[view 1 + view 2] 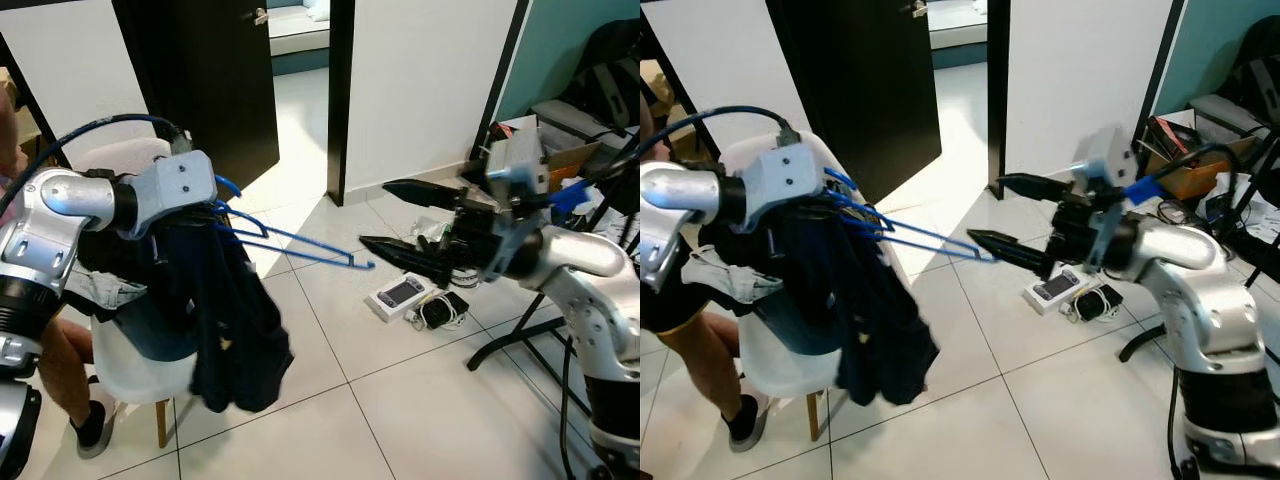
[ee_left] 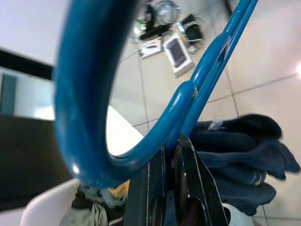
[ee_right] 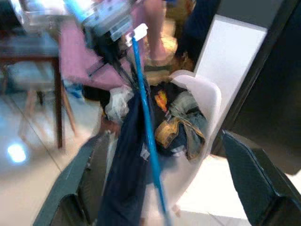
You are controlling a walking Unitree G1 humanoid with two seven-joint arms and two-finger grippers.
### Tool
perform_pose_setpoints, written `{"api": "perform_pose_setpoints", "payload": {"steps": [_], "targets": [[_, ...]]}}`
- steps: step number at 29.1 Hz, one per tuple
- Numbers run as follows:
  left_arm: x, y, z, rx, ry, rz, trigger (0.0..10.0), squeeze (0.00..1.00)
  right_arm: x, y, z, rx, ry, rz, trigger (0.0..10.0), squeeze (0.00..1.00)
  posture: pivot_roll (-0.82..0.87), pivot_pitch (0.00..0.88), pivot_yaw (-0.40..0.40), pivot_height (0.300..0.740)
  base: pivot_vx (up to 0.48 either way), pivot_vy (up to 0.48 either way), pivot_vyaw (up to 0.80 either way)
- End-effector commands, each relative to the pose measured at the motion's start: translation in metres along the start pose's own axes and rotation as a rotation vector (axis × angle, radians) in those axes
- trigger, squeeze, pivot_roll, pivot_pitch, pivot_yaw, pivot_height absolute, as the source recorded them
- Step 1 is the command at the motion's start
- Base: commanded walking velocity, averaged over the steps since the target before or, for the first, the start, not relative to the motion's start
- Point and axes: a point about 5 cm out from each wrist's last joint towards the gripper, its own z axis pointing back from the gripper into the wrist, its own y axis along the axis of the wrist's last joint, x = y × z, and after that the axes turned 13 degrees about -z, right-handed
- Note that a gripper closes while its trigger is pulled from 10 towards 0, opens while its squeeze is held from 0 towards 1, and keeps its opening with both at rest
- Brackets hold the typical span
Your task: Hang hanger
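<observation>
Tiled floor (image 1: 400,410): left gripper (image 2: 171,155) clamps blue hanger (image 1: 300,243) bearing dark garment (image 1: 235,330); right gripper (image 1: 400,222) wide open, empty.

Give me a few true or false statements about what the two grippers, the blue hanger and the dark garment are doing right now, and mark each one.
1. The left gripper is shut on the blue hanger. True.
2. The right gripper is clamped on the hanger's far end. False: its fingers are spread open, with the hanger's tip near the lower finger.
3. A dark garment hangs from the hanger. True.
4. The white chair holds nothing. False: clothes are piled on it.
5. The hanger is red. False: it is blue.
</observation>
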Motion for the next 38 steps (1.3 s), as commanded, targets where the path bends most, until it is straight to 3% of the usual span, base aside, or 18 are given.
{"api": "perform_pose_setpoints", "payload": {"steps": [1, 4, 8, 9, 13, 15, 16, 20, 23, 25, 26, 27, 28, 29, 33, 35, 36, 38], "targets": [[-0.007, 0.009, 0.0, 0.013, -0.018, -0.056, 10.0, 0.0, -0.002, -0.005, -0.015, -0.065, 0.006, 0.053, 10.0, 0.0, 0.01, 0.0, 0.045, 0.74, 0.0, 0.0, 0.0], [-0.009, 0.016, -0.006, 0.04, -0.036, -0.08, 10.0, 0.0, -0.007, -0.007, -0.033, -0.095, 0.027, 0.085, 10.0, 0.0, 0.01, 0.0, 0.045, 0.74, 0.0, 0.0, 0.0], [-0.012, 0.018, -0.008, 0.044, -0.015, -0.077, 10.0, 0.0, -0.006, -0.003, -0.036, -0.059, 0.017, 0.078, 10.0, 0.0, 0.01, 0.0, 0.042, 0.74, 0.0, 0.0, 0.0], [-0.02, 0.013, -0.004, 0.014, 0.042, -0.068, 10.0, 0.0, 0.001, 0.005, -0.029, 0.01, -0.026, 0.042, 10.0, 0.0, 0.01, 0.0, 0.041, 0.74, 0.0, 0.0, 0.0], [-0.028, 0.008, 0.003, -0.013, 0.108, -0.056, 10.0, 0.0, 0.006, 0.014, -0.016, 0.098, -0.057, -0.017, 10.0, 0.0, 0.01, 0.0, 0.04, 0.74, 0.0, 0.0, 0.0], [-0.034, 0.007, 0.009, -0.001, 0.17, -0.051, 10.0, 0.0, 0.002, 0.014, -0.001, 0.141, -0.01, -0.073, 10.0, 0.0, 0.01, 0.003, 0.038, 0.74, 0.0, 0.0, 0.0], [-0.034, 0.007, 0.009, -0.001, 0.17, -0.051, 10.0, 0.0, 0.002, 0.014, -0.001, 0.141, -0.01, -0.073, 10.0, 0.0, 0.01, 0.003, 0.038, 0.74, 0.0, 0.0, 0.0], [-0.046, 0.012, 0.018, 0.023, 0.256, -0.101, 10.0, 0.0, -0.029, -0.006, 0.032, 0.096, 0.227, -0.2, 10.0, 0.0, 0.0, 0.011, 0.041, 0.74, 0.0, 0.0, 0.0], [-0.051, 0.013, 0.021, 0.025, 0.285, -0.116, 10.0, 0.0, -0.033, -0.011, 0.036, 0.092, 0.25, -0.238, 10.0, 0.0, 0.0, 0.012, 0.042, 0.74, 0.0, 0.0, 0.0], [-0.065, 0.018, 0.029, 0.043, 0.358, -0.157, 10.0, 0.0, -0.047, -0.035, 0.039, -0.021, 0.301, -0.314, 10.0, 0.0, 0.0, 0.011, 0.045, 0.74, 0.0, 0.0, 0.0], [-0.065, 0.018, 0.029, 0.043, 0.358, -0.157, 10.0, 0.0, -0.047, -0.035, 0.039, -0.021, 0.301, -0.314, 10.0, 0.0, 0.0, 0.011, 0.045, 0.74, 0.0, 0.0, 0.0], [-0.072, 0.024, 0.031, 0.076, 0.381, -0.178, 10.0, 0.0, -0.05, -0.052, 0.037, -0.102, 0.28, -0.352, 10.0, 0.0, 0.0, 0.011, 0.046, 0.74, 0.0, 0.0, 0.0], [-0.072, 0.024, 0.031, 0.076, 0.381, -0.178, 10.0, 0.0, -0.05, -0.052, 0.037, -0.102, 0.28, -0.352, 10.0, 0.0, 0.0, 0.011, 0.046, 0.74, 0.0, 0.0, 0.0], [-0.076, 0.031, 0.033, 0.117, 0.392, -0.197, 10.0, 0.0, -0.047, -0.067, 0.031, -0.16, 0.22, -0.376, 10.0, 0.0, 0.0, 0.01, 0.048, 0.74, 0.0, 0.0, 0.0], [-0.081, 0.042, 0.034, 0.19, 0.383, -0.222, 10.0, 0.0, -0.036, -0.085, 0.019, -0.194, 0.098, -0.417, 10.0, 0.0, 0.0, 0.006, 0.049, 0.74, 0.0, 0.0, 0.0], [-0.084, 0.051, 0.033, 0.242, 0.364, -0.247, 10.0, 0.0, -0.025, -0.091, 0.002, -0.156, -0.011, -0.452, 10.0, 0.0, 0.0, 0.003, 0.046, 0.74, 0.0, 0.0, 0.0], [-0.084, 0.051, 0.033, 0.242, 0.364, -0.247, 10.0, 0.0, -0.025, -0.091, 0.002, -0.156, -0.011, -0.452, 10.0, 0.0, 0.0, 0.003, 0.046, 0.74, 0.0, 0.0, 0.0], [-0.087, 0.055, 0.035, 0.266, 0.352, -0.264, 10.0, 0.0, -0.007, -0.084, -0.016, -0.018, -0.131, -0.526, 10.0, 0.0, 0.01, 0.0, 0.053, 0.74, 0.0, 0.0, 0.0]]}}
